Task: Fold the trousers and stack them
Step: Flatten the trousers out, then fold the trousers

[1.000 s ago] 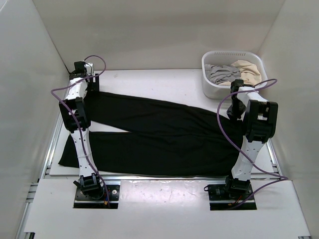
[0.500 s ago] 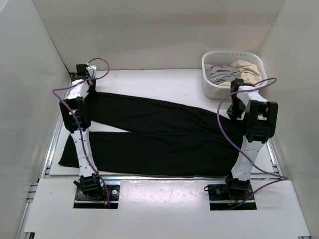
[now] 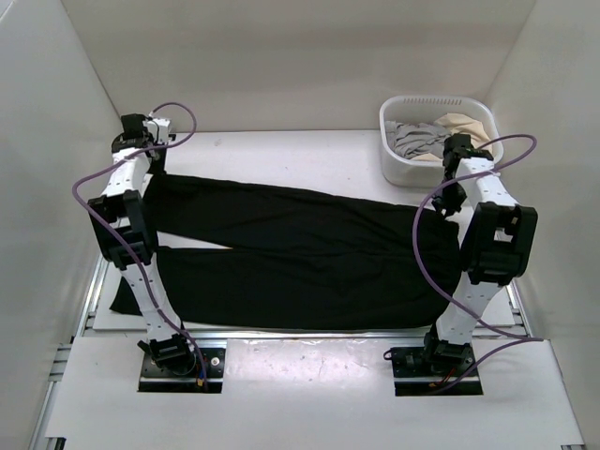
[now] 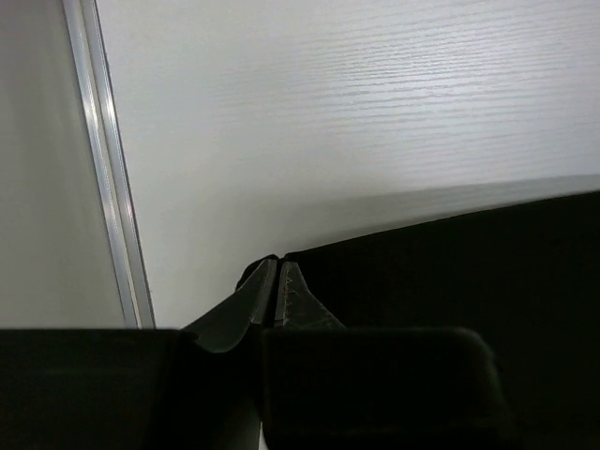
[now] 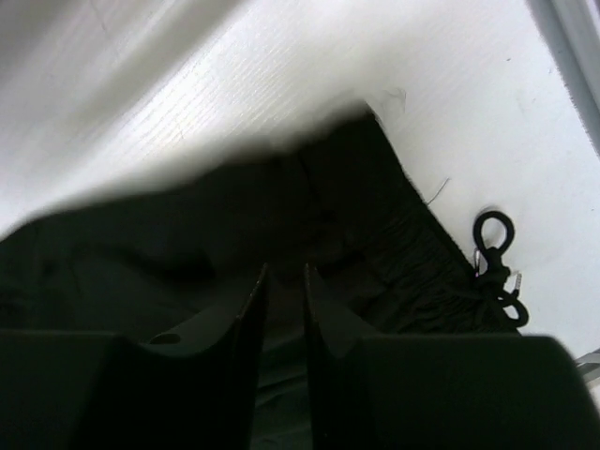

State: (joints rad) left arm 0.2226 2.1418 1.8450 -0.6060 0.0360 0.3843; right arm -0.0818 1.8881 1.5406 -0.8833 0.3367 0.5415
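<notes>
I have the black trousers (image 3: 300, 253) spread flat across the table (image 3: 309, 155), legs running left and the waistband (image 5: 412, 253) at the right. I judge this lets me take both far corners at once and fold them toward me. My left gripper (image 4: 275, 279) is pinched together on the far leg's hem corner, right at the cloth's edge. My right gripper (image 5: 284, 281) hangs over the waistband corner with a slim gap between its fingers, and I cannot tell whether cloth is caught in it.
</notes>
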